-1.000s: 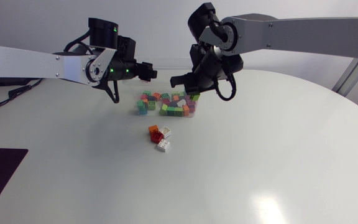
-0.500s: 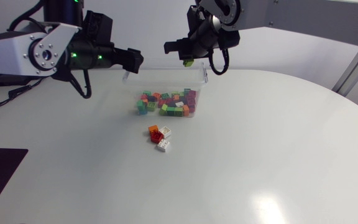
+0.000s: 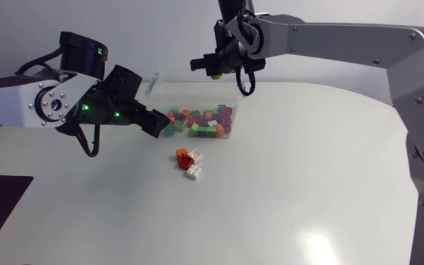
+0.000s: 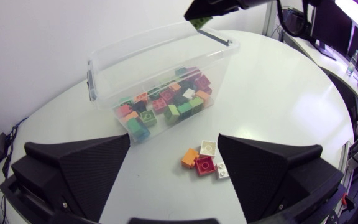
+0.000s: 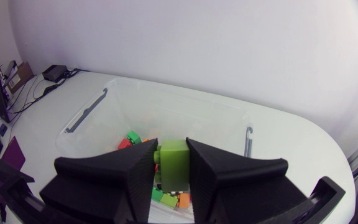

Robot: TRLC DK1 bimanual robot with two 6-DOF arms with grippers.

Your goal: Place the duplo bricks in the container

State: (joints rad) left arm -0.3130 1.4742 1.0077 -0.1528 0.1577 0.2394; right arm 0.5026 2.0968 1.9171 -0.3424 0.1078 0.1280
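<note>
A clear plastic container (image 3: 194, 90) at the table's back holds several colourful duplo bricks (image 3: 197, 125). In front of it lie loose bricks: an orange one (image 3: 182, 153), a red one (image 3: 186, 161) and two white ones (image 3: 193, 172). My right gripper (image 3: 213, 68) hangs above the container's far rim, shut on a green brick (image 5: 174, 163). My left gripper (image 3: 160, 121) is open and empty, raised beside the container's left front corner. In the left wrist view the loose bricks (image 4: 204, 165) lie just ahead of its fingers (image 4: 86, 168), nearer the right one.
The container's walls (image 4: 148, 59) stand tall, with a handle slot at each end. My right arm spans the back of the table from the right. Bare white tabletop (image 3: 293, 191) stretches in front and to the right of the loose bricks.
My left gripper opened, and its arm swung from above the container forward to its left front. My right gripper rose with the green brick to above the far rim.
</note>
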